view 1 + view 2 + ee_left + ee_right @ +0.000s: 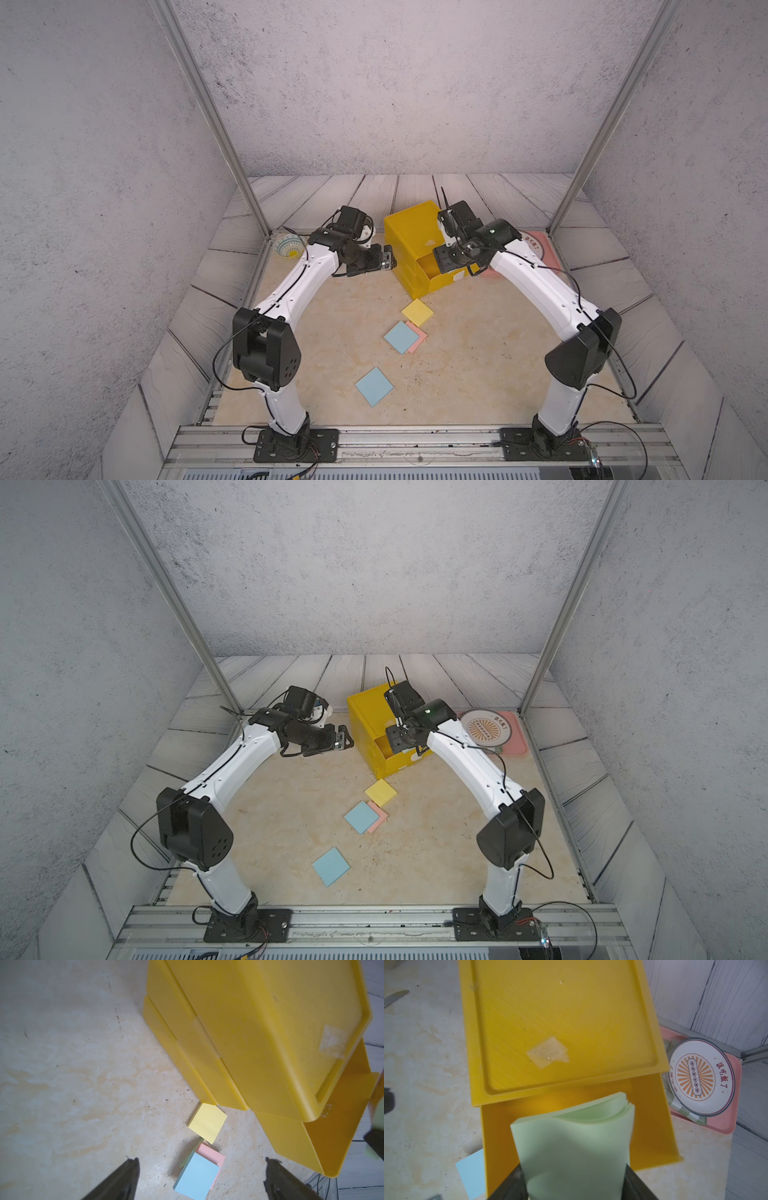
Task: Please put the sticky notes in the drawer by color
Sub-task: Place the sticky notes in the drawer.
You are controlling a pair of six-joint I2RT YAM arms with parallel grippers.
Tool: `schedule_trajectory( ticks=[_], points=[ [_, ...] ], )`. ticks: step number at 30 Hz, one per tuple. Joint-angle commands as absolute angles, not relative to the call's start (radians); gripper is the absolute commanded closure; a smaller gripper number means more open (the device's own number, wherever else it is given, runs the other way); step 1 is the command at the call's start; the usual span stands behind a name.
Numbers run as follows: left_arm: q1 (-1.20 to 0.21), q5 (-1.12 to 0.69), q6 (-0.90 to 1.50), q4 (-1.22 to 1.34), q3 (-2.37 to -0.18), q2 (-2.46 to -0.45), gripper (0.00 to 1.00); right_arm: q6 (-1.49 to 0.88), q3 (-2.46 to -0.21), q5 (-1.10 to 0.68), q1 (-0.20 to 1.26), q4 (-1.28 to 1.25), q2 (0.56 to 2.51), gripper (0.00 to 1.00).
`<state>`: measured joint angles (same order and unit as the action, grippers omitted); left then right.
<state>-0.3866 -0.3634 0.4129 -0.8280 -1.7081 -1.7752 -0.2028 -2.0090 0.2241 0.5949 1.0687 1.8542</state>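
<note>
Green pad [571, 1136] sits bowed between the fingers of the right gripper [573, 1176], which grasps it by two opposite edges. The pad's free end fans into loose sheets. Pad and gripper hang over the pulled-out top drawer [654, 1126] of the yellow box [560, 1022]. Cannot tell whether the pad touches the drawer floor. A patch of clear tape is on the box top. Left gripper [201, 1160] is spread wide and empty. In a top view it hovers just beside the box wall that faces the left arm [388, 257]. On the table [324, 332], the yellow pad [417, 312] lies right up against the box's near corner. Nearer the robot, a blue pad [400, 336] lies on the pink pad [420, 338], covering most of it. The second blue pad [374, 386] lies alone, well apart and closer to the arm bases. On the box's right, a pink tray [517, 742] carries a round plate [485, 728] on a checked cloth [695, 1121]. A small bowl [289, 246] stands at the table's left edge.
</note>
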Motion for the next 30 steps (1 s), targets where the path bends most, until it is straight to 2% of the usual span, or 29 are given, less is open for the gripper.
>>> schedule_trajectory(
  ticks=[1,4,9,16,20,23,26,28,30],
  points=[
    [-0.39,-0.359,0.39,-0.861,-1.732,-1.784,0.01,-0.164,-2.111,0.206,0.582,1.1,1.912,0.32],
    [-0.39,-0.345,0.386,-0.868,-1.733,-1.778,0.01,-0.161,-2.134,0.209,0.579,1.122,1.927,0.27],
    [-0.39,-0.354,0.391,-0.861,-1.733,-1.777,0.01,-0.172,-2.094,0.219,0.58,1.105,1.884,0.05],
    [-0.389,-0.349,0.392,-0.867,-1.742,-1.771,0.01,-0.176,-2.079,0.216,0.58,1.12,1.836,0.03],
    [-0.39,-0.35,0.393,-0.861,-1.741,-1.774,0.01,-0.181,-2.078,0.174,0.58,1.17,1.778,0.07],
    [-0.39,-0.354,0.391,-0.858,-1.726,-1.776,0.01,-0.226,-2.001,0.061,0.589,1.216,1.674,0.13],
    [-0.389,-0.354,0.384,-0.845,-1.674,-1.756,0.01,-0.288,-1.678,-0.05,0.623,1.077,1.453,0.19],
    [-0.39,-0.342,0.377,-0.842,-1.621,-1.736,0.01,-0.36,-1.418,-0.143,0.635,0.935,1.307,0.32],
    [-0.39,-0.327,0.375,-0.829,-1.563,-1.718,0.01,-0.42,-1.219,-0.17,0.653,0.852,1.198,0.41]
  ],
)
